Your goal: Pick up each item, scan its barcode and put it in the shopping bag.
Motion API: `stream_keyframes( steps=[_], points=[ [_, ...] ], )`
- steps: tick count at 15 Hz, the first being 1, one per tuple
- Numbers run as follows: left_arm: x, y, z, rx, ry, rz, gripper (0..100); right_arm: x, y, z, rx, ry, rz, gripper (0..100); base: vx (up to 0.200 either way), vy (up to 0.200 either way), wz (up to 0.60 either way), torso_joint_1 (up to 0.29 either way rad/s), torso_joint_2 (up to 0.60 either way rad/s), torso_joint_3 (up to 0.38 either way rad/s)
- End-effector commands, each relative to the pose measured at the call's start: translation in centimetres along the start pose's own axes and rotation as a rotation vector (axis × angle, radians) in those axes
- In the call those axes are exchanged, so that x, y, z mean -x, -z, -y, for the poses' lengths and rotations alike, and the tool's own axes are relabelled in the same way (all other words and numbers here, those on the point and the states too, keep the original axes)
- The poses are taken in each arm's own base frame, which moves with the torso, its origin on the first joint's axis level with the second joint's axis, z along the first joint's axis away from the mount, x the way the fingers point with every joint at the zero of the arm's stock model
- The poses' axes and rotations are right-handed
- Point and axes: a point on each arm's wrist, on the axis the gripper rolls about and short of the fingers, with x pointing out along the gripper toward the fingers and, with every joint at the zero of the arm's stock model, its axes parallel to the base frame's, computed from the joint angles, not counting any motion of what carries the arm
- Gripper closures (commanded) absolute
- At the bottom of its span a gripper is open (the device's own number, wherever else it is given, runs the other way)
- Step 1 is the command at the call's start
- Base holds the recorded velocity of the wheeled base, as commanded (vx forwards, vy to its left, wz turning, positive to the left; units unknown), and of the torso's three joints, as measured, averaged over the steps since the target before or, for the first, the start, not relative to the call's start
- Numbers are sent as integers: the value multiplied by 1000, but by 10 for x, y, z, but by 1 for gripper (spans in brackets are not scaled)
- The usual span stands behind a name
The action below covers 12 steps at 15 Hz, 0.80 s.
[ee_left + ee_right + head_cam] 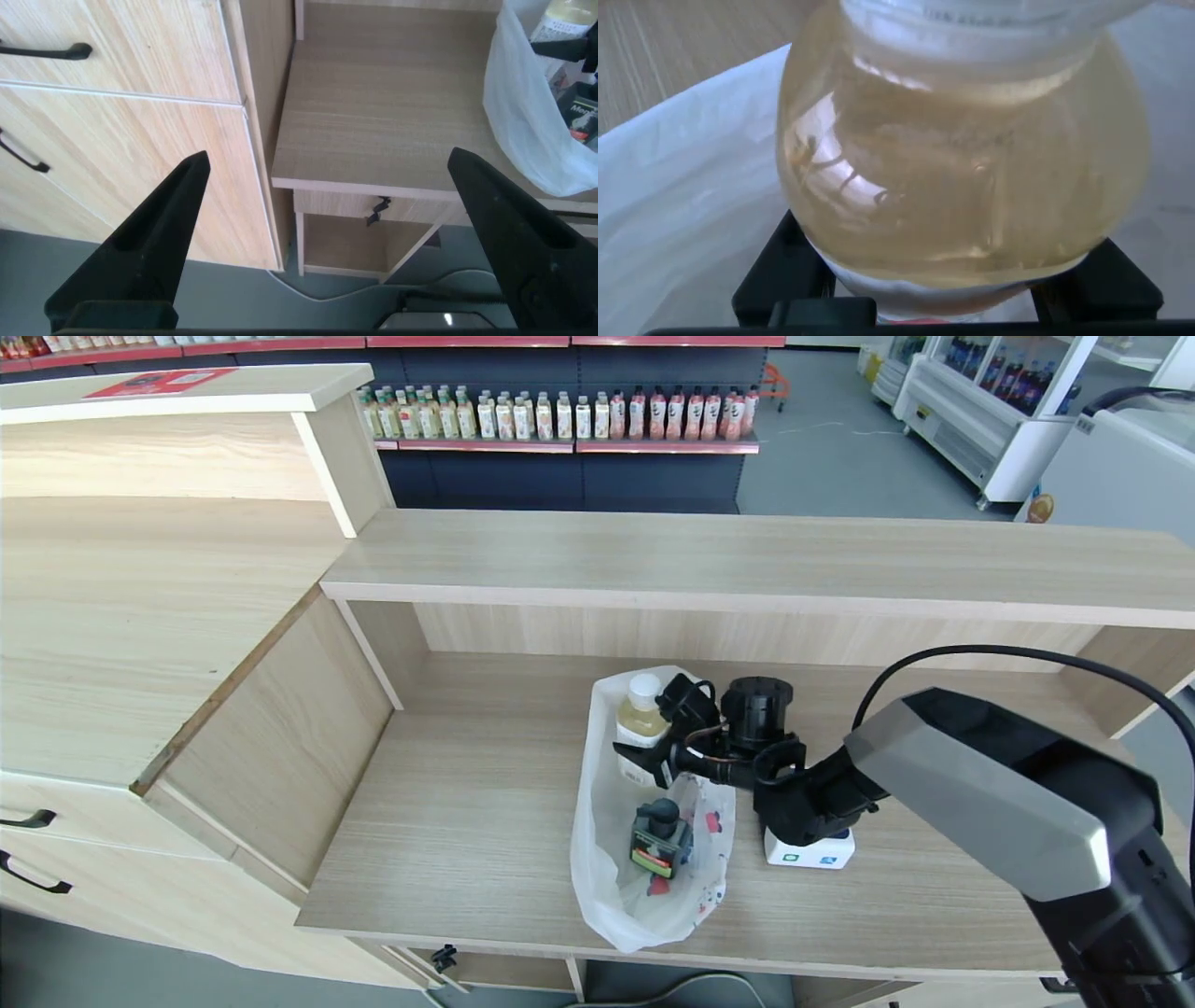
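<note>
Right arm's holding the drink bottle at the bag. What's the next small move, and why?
Probably lower the drink bottle a little deeper into the shopping bag before letting go. The right gripper grips it upright at the bag's far end, and a dark bottle already sits nearer the robot.

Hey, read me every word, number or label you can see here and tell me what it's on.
Nothing here reads clearly.
Red sign on the raised counter: too small.
Shelf bottles: labels too small.
Bottle in the right gripper: label blurred.
Dark item in the shopping bag: label blurred.
White box beside the bag: two stickers, unreadable.
</note>
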Motion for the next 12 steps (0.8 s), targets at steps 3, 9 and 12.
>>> stream_keyframes(
  steps=[3, 9, 12],
  points=[
    [0, 0, 0, 0, -1, 0, 0, -3, 17, -2, 23, -6, -21, 0, 0, 0, 0, 0, 0, 0],
    [0, 0, 0, 0, -1, 0, 0, 15, -38, 12, -92, 30, 83, 0, 0, 0, 0, 0, 0, 0],
    [0, 0, 0, 0, -1, 0, 0, 68, -99, 9, -225, 36, 137, 0, 0, 0, 0, 0, 0, 0]
  ],
)
